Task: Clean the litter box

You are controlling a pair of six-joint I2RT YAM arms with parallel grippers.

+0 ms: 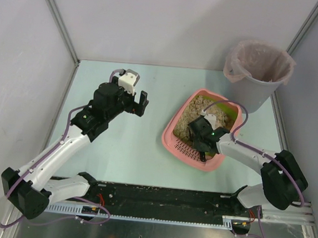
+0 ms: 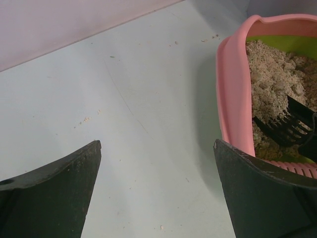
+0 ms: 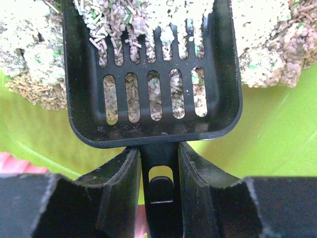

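The pink litter box (image 1: 172, 132) lies right of the table's middle, with beige litter (image 1: 196, 111) and a yellow-green lining (image 3: 277, 134). It also shows in the left wrist view (image 2: 230, 94). My right gripper (image 3: 158, 153) is shut on the handle of a black slotted scoop (image 3: 148, 64), whose front edge is pushed into the litter with clumps on it. In the top view the right gripper (image 1: 201, 135) sits over the box's near end. My left gripper (image 2: 157, 148) is open and empty above the bare table, left of the box; in the top view the left gripper (image 1: 142, 103) points toward the box.
A grey round bucket (image 1: 258, 69) lined with a pinkish bag stands at the back right, beyond the box. A few litter crumbs (image 2: 86, 119) lie on the pale table. White walls close in the back and sides.
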